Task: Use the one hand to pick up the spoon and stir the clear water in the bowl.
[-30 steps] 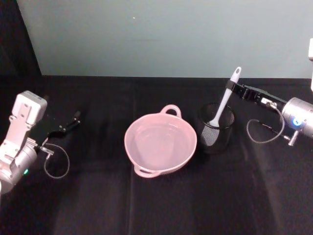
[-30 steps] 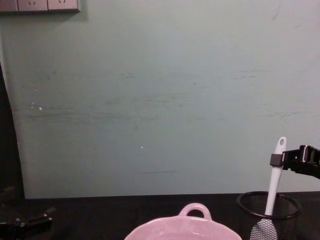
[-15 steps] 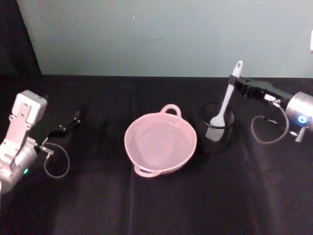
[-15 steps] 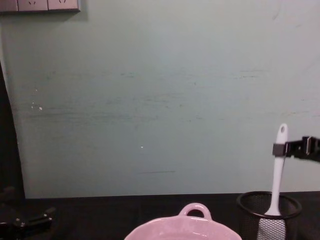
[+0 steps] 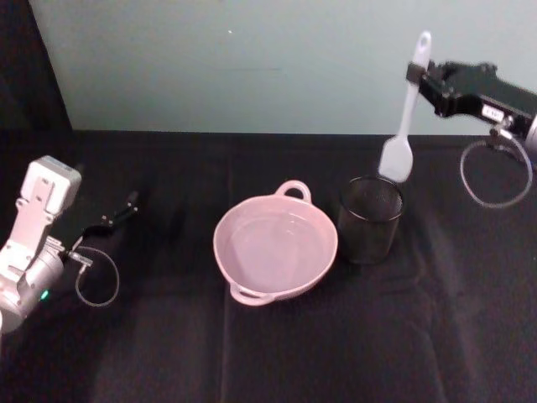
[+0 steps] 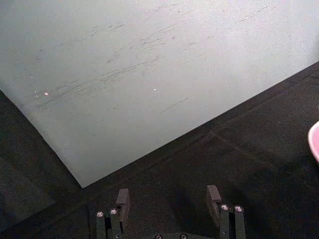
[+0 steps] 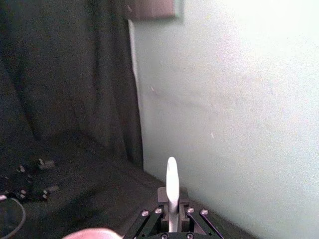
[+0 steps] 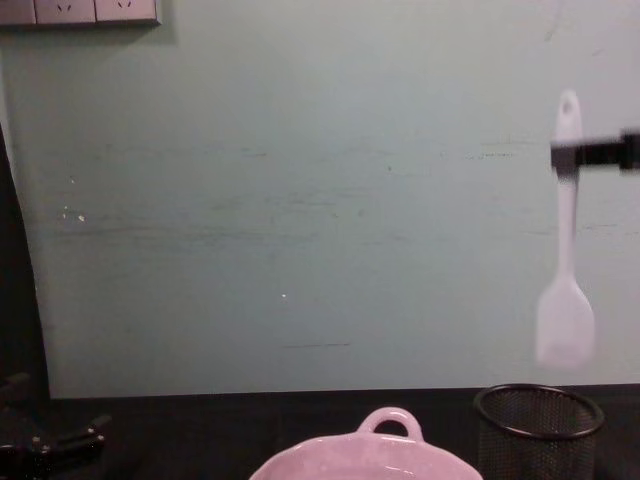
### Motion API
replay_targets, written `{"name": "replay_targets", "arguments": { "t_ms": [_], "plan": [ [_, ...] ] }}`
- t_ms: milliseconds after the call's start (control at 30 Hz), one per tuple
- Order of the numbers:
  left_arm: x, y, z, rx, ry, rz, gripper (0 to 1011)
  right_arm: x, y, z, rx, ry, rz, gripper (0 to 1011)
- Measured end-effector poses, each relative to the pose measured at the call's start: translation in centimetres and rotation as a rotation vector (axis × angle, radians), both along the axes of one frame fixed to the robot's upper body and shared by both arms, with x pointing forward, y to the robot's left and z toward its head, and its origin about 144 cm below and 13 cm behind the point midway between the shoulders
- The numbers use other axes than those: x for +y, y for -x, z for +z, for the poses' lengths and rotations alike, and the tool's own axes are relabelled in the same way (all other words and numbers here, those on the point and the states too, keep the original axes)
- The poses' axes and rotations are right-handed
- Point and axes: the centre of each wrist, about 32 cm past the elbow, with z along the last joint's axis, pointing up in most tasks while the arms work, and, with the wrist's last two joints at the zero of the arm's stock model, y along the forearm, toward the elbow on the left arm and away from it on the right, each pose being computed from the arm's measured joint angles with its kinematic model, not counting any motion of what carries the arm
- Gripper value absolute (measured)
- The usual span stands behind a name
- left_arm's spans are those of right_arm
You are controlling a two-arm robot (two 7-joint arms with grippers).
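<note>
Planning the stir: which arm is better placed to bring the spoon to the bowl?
Right. The right hand holds the spoon above the mesh cup beside the bowl; the left hand lies open far away.

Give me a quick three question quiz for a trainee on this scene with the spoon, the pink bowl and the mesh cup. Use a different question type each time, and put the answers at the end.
1. Fill in: the left gripper, parked on the robot's left side, has its jaws ___.
2. Multiple choice: the spoon is held by A) the left gripper, B) the right gripper, C) nothing.
3. True or false: the spoon's head sits inside the black mesh cup.

Key
1. Open.
2. B, clamped on the handle near its top end.
3. False. The head hangs clear above the cup's rim and is not yet over the bowl.
</note>
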Motion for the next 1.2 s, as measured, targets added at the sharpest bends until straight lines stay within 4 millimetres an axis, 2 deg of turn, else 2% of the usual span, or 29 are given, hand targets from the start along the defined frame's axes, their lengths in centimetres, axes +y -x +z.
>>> {"name": "replay_targets", "arguments": {
  "t_ms": [67,233,400,500,600,633,833,1200],
  "plan": [
    [0.0,0.0,0.0,0.000,0.000,0.000,1011,0.4,0.2,1.1,-0.039,0.000,0.027,114],
    [0.0,0.0,0.0,0.000,0.000,0.000,1011,1.8,0.4,2.1,-0.091,-0.015,0.100,114],
    [0.0,0.0,0.0,0.000,0.000,0.000,1011,3.8,0.3,1.3,-0.106,-0.046,0.178,114],
    [0.0,0.0,0.0,0.000,0.000,0.000,1011,5.5,0.0,-0.6,-0.094,-0.073,0.231,114],
    [0.0,0.0,0.0,0.000,0.000,0.000,1011,6.2,-0.3,-2.3,-0.083,-0.081,0.258,114],
    [0.0,0.0,0.0,0.000,0.000,0.000,1011,6.6,-0.5,-3.4,-0.073,-0.087,0.275,114],
    [0.0,0.0,0.0,0.000,0.000,0.000,1011,7.3,-1.0,-7.6,-0.057,-0.097,0.305,114],
    [0.0,0.0,0.0,0.000,0.000,0.000,1011,7.7,-0.5,-11.2,-0.038,-0.052,0.321,114]
  ]
}}
